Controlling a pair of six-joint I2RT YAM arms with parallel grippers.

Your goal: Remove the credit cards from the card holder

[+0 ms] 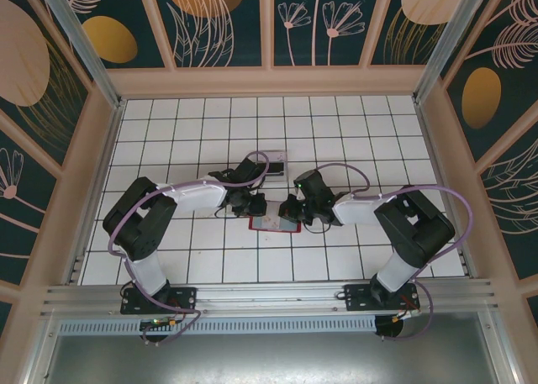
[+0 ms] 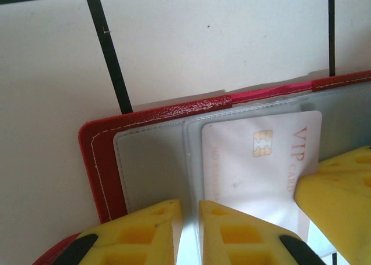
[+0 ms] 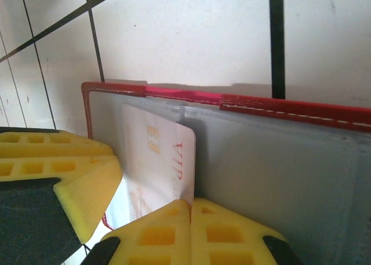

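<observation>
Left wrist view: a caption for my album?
Left gripper is over the red holder's sleeve; a VIP card inside.

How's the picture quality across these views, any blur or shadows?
Left wrist: yellow fingers soft, VIP card lettering readable. Right wrist: card holder throws a thin shadow on the tiles, card print washed out. Top external: evenly lit, no glare.

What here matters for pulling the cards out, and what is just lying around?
For the job: wallet, card, left gripper, right gripper.
Lying about: tray, behind the arms.
</observation>
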